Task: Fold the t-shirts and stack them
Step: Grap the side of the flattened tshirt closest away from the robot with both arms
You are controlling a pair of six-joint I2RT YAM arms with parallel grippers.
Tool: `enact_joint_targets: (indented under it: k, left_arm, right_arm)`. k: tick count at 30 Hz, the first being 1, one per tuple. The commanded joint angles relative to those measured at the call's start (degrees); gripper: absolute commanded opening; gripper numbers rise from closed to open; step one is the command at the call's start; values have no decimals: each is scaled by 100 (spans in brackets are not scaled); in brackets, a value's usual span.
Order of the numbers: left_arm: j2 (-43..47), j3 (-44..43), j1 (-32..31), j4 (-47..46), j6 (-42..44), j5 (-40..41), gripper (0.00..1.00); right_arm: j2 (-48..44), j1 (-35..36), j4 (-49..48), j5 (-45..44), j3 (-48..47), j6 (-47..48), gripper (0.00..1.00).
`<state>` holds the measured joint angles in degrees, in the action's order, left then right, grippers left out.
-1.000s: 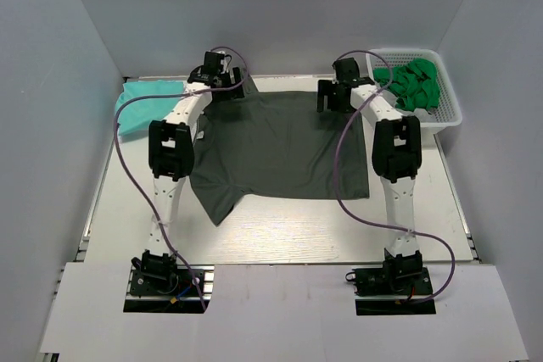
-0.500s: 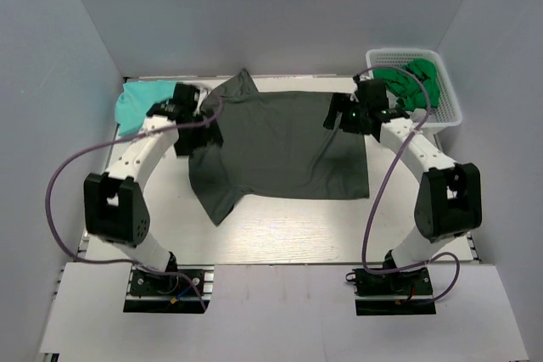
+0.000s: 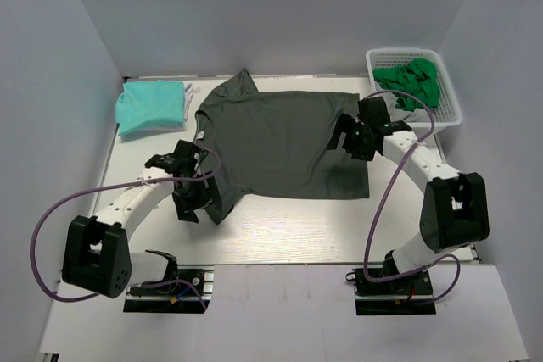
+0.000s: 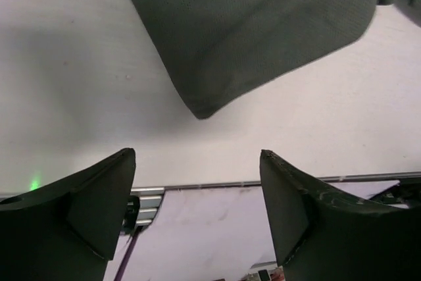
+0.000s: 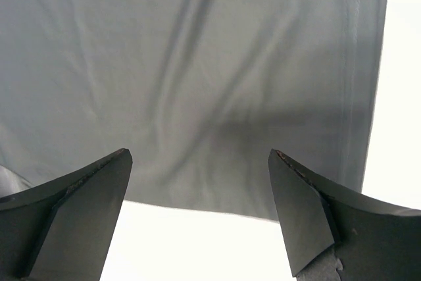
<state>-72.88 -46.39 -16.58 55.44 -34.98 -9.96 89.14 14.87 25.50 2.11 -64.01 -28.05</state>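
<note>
A dark grey-green t-shirt (image 3: 280, 146) lies spread flat in the middle of the table. My left gripper (image 3: 193, 203) is open and empty, just above the shirt's near left sleeve (image 4: 263, 31). The sleeve's tip lies beyond my left gripper (image 4: 197, 154). My right gripper (image 3: 346, 140) is open and empty over the shirt's right side. In the right wrist view the cloth (image 5: 197, 64) and its hem edge lie between the fingers of my right gripper (image 5: 198, 153). A folded mint-teal t-shirt (image 3: 151, 106) lies at the far left. Bright green t-shirts (image 3: 411, 82) lie crumpled in the basket.
A white plastic basket (image 3: 450, 112) stands at the far right corner. Bare pale table (image 3: 280, 231) runs in front of the shirt to the near edge. Grey walls close in the left, right and back. Purple cables loop beside both arms.
My left arm swung from the shirt's far left sleeve down to the near left sleeve. My right gripper moved nearer along the shirt's right side. The far left sleeve now lies spread out.
</note>
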Motion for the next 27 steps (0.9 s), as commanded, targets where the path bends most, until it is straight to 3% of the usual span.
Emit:
enact_joint_targets:
  k: [1,5,9,14,18,19,21,27]
  left_arm:
    - [-41,331,-91,-630,-35,-42,85]
    - [-506,394,-144,-1043,-35,370,84]
    - [-1245,237,-144,-1281,-88,503,74]
    - [-1702,34,-197,-1177,-88,678,47]
    - [-1546,86,-249,-1053,-35,680,25]
    - [-1545,86,-249,-1053,-35,566,13]
    - [-1483,86,-249,-1106,17,495,3]
    - [-1370,-37,-302,-1106,193,302,0]
  right_arm:
    - [-573,-2,114,-35,335,-288,90]
    - [-1248,-11,393,-587,652,-350,90]
    - [-1645,-28,526,-905,881,-394,90]
    - [-1865,-37,912,-1151,1197,-438,90]
    - [-2032,-20,1142,-1222,1653,-517,90]
    - [-2050,-37,1142,-1187,1707,-534,90]
    - [-2059,-28,1046,-1117,1865,-570,90]
    - [-1638,-46,660,-941,1997,-465,88]
